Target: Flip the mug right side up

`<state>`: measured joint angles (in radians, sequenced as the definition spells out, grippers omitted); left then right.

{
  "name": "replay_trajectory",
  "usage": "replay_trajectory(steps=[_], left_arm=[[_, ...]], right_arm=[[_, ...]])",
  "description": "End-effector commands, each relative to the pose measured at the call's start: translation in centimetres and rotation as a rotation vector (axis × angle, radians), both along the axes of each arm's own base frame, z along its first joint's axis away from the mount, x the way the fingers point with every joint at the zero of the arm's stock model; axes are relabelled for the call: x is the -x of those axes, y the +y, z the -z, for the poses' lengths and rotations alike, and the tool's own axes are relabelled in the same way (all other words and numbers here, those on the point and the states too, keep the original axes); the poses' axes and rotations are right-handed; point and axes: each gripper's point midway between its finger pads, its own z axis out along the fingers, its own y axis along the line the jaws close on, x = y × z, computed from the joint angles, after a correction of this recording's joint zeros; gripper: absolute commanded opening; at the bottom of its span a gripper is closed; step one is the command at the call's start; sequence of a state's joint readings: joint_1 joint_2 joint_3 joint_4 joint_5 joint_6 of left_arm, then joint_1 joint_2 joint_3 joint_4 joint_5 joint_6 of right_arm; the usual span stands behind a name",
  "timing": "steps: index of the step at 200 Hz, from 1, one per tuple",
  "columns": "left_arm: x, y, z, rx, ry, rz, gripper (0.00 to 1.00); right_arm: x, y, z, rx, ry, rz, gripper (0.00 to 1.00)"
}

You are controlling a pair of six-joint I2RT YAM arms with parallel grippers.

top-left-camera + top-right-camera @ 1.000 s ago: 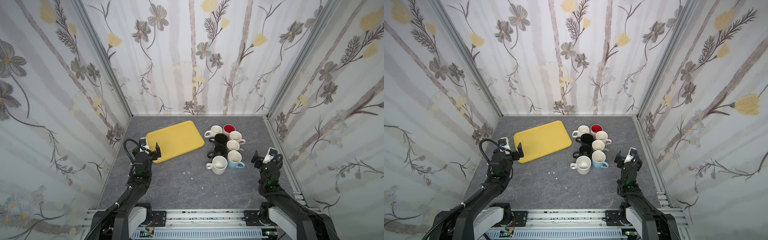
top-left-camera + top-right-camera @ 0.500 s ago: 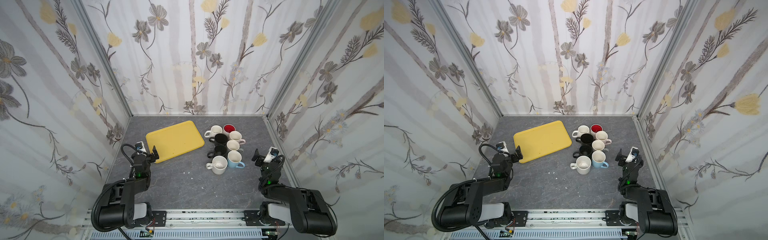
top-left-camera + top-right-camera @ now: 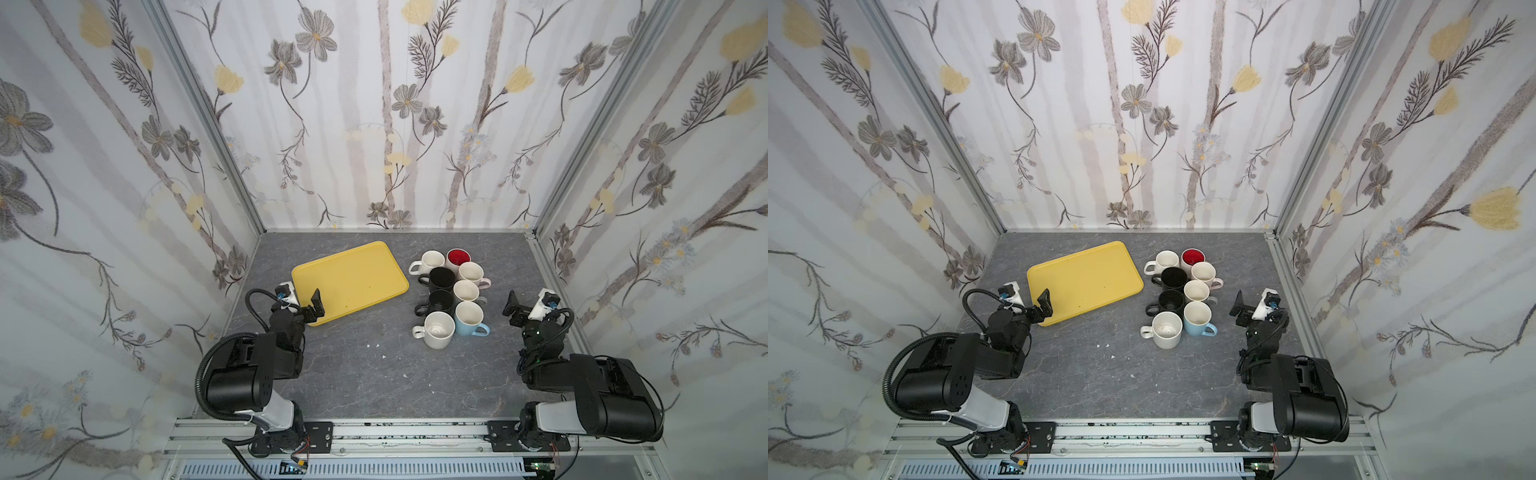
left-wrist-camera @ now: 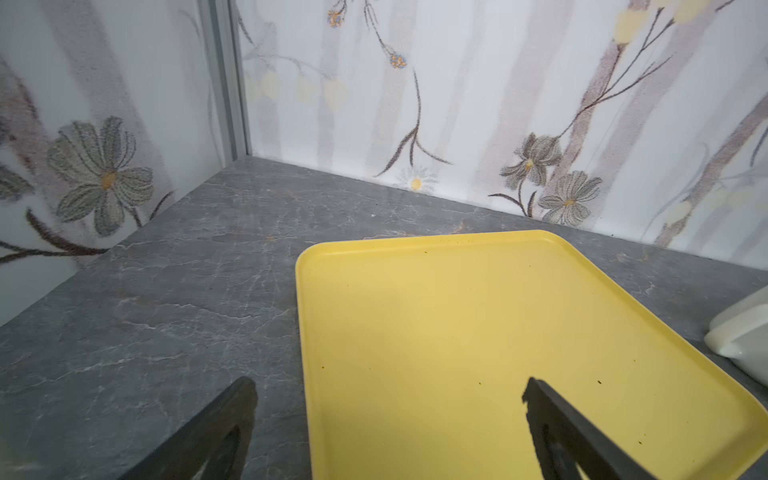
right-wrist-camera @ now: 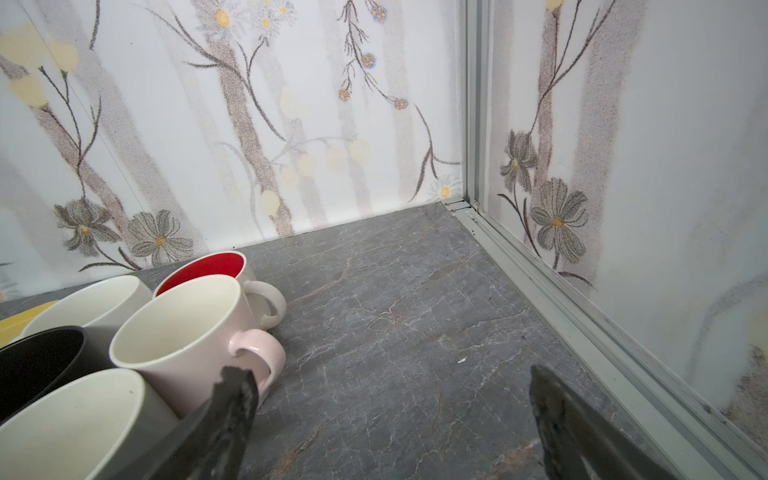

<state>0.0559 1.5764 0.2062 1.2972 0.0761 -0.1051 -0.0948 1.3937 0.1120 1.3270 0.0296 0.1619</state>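
Well, both my jaws stand wide apart and empty: my left gripper (image 4: 388, 390) hangs over the near corner of the tray (image 3: 353, 278), my right gripper (image 5: 388, 376) near the mugs (image 3: 465, 291), which sit clustered right of the tray, touching one another, every mouth up.

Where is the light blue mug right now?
In both top views the light blue mug stands right of centre, at the near end of the mug cluster, right beside the cream mug.
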Motion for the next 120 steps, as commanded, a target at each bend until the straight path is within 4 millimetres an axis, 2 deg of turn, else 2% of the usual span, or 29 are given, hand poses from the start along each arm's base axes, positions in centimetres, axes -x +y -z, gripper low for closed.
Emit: replay_trajectory(steps=[1, 10, 20, 27, 34, 42, 120], left_arm=[[-0.3, 0.2, -2.2, -0.008, -0.094, -0.012, 1.0], [-0.2, 0.2, -2.3, -0.009, -0.101, -0.01, 1.0], [-0.3, 0.2, -2.1, -0.012, -0.091, -0.014, 1.0], [-0.3, 0.1, -2.3, -0.012, -0.1, -0.011, 1.0], [-0.3, 0.1, -2.2, -0.012, -0.094, -0.01, 1.0], [-0.3, 0.1, -2.2, -0.012, -0.099, -0.012, 1.0], [-0.3, 0.1, -2.2, -0.014, -0.096, -0.012, 1.0]], right_arm=[[-0.6, 1.8, -0.2, 0.037, -0.006, -0.098, 1.0], [-0.8, 2.1, 0.5, 0.052, 0.003, -0.108, 1.0], [-0.8, 2.4, -0.4, 0.053, -0.063, -0.121, 1.0], [-1.2, 2.2, -0.2, 0.062, -0.027, -0.109, 1.0], [-1.7, 2.1, 0.9, 0.064, 0.042, -0.089, 1.0], [-2.1, 2.1, 0.9, 0.073, 0.043, -0.074, 1.0], [-2.2, 2.2, 0.9, 0.093, 0.038, -0.041, 1.0]])
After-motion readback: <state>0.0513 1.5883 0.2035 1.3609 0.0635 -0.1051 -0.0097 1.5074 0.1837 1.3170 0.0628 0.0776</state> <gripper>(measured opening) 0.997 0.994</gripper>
